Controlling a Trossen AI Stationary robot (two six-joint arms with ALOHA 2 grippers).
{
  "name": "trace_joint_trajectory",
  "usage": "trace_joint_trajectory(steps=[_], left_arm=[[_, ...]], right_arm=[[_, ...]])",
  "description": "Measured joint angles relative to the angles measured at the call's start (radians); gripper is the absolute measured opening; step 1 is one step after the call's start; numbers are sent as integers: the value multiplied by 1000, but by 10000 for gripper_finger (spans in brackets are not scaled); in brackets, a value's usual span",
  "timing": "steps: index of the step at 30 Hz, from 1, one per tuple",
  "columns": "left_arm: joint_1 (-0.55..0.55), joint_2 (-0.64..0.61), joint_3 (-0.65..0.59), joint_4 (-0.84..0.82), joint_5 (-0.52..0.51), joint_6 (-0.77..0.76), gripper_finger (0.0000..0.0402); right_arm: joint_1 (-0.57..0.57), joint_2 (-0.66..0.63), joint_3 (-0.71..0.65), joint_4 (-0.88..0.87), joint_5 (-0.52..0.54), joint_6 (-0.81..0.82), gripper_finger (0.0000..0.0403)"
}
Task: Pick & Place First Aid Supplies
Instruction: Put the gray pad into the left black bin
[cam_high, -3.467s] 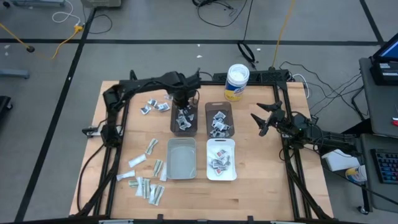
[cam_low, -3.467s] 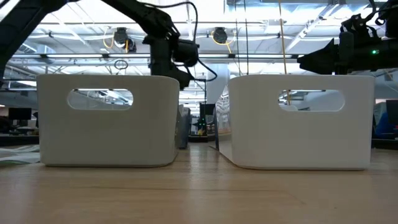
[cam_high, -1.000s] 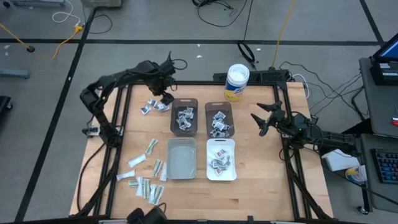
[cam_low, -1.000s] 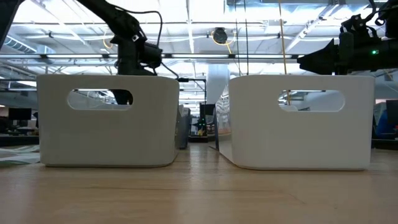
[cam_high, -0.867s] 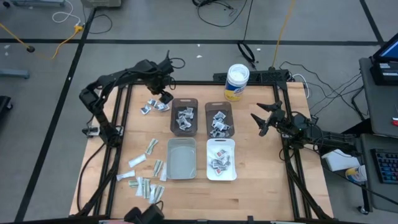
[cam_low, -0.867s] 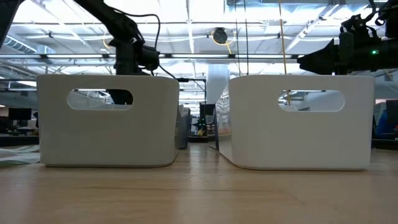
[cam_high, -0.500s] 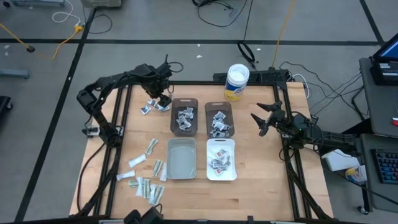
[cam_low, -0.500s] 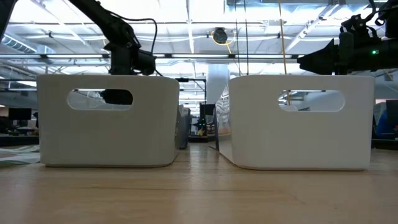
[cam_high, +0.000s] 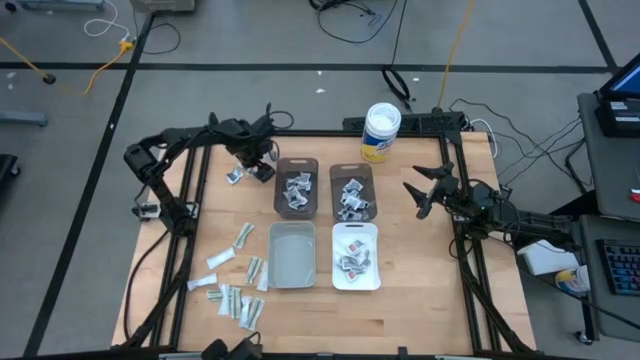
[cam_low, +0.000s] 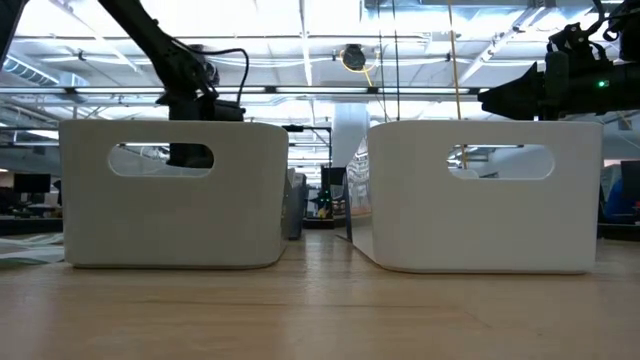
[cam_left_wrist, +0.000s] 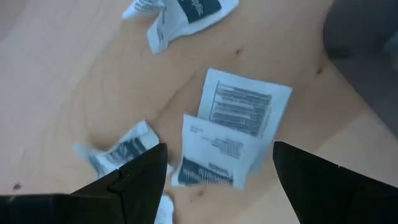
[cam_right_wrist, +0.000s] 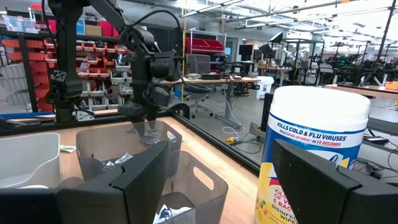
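Left tool (cam_high: 258, 158) is seen from above at the far left part of the wooden table (cam_high: 420, 270), lowered over a small cluster of first aid supplies (cam_high: 240, 171) just left of the brown bins (cam_high: 297, 187); its fingers are spread and nothing is held. More packets and pale strips (cam_high: 236, 290) lie scattered at the near left, beside a grey bin (cam_high: 291, 255) and a white bin (cam_high: 356, 257), and further packets are seen inside the brown and white bins. A white round tub (cam_high: 381, 131) stands at the far edge. The right tool (cam_high: 418, 196) is held wide open and empty over the right side of the table, well apart from the bins. A grey floor with black tape lines and loose cables surrounds the table.

From table height, two white bin walls with handle slots fill the view, and the left arm (cam_low: 180, 70) is seen coming down behind the left one. A bright hall with ceiling lights lies behind.

In the left wrist view, flat white printed packets (cam_left_wrist: 239, 124) lie on the wood between the spread fingers (cam_left_wrist: 134, 183), two of them overlapping.

In the right wrist view, the tub and translucent bins are shown, with shelving and workbenches beyond.
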Motion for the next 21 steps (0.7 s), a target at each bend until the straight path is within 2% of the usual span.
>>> trace_joint_trajectory(steps=[5,8,17,21], left_arm=[[0,0,-33,43,-6,23,294],[1,0,-40,42,-6,29,266],[1,0,-43,37,-7,30,87],[0,0,-43,37,-9,31,20]], right_arm=[[0,0,0,0,0,0,279],[0,0,0,0,0,0,279],[0,0,0,0,0,0,279],[0,0,0,0,0,0,279]])
